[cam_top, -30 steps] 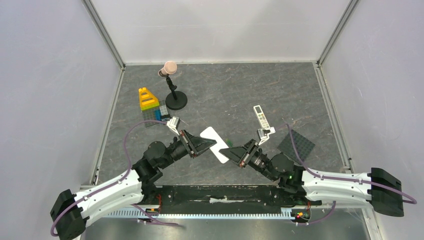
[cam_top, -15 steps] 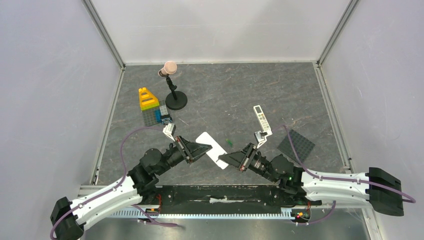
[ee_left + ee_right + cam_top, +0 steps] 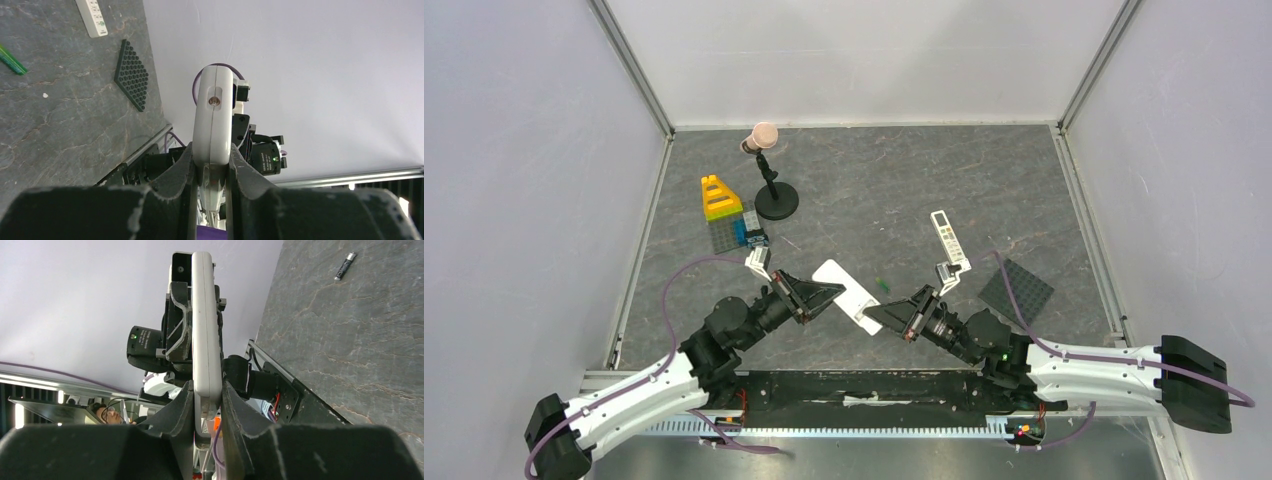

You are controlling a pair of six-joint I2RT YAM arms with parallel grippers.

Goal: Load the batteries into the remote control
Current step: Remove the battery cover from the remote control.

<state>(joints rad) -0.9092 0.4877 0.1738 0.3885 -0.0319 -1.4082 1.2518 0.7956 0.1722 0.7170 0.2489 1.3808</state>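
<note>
The remote control (image 3: 845, 291) shows its plain white back in the top view and hangs above the table between both arms. My left gripper (image 3: 828, 296) is shut on its left end, and my right gripper (image 3: 876, 317) is shut on its right end. In the left wrist view the remote (image 3: 214, 115) stands edge-on between my left gripper's (image 3: 211, 164) jaws. In the right wrist view it (image 3: 206, 325) is edge-on in my right gripper (image 3: 207, 396). A green battery (image 3: 880, 285) lies on the table just beyond the remote, also in the left wrist view (image 3: 10, 60). A dark battery (image 3: 345, 265) lies apart.
A longer slim white remote (image 3: 946, 236) lies at the right of middle. A dark studded plate (image 3: 1016, 290) lies near the right arm. A black stand with a pink top (image 3: 770, 185) and a yellow-green brick stack (image 3: 719, 198) on a plate are at the back left.
Both grippers and the remote have shifted a little left and toward the near edge. Both are still shut on it.
</note>
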